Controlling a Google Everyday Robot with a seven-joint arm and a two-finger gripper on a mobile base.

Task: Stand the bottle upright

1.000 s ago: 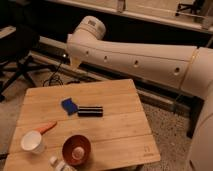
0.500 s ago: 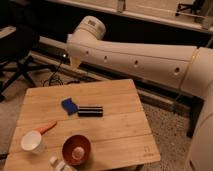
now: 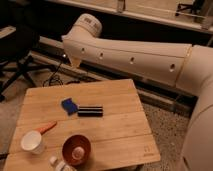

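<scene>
Overhead, white arm, wooden table, bottle at front edge, pincer unseen, grip untellable

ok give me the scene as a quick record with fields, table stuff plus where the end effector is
surface: wooden table
bottle: front edge, white cap pointing left, seems to lie down, partly cut off
paper cup: upright, front left
bowl: right of the cup, just behind the bottle
black bar: mid table
blue block: just left of the bar
arm: spans above the far side
end effector: unseen, position untellable
</scene>
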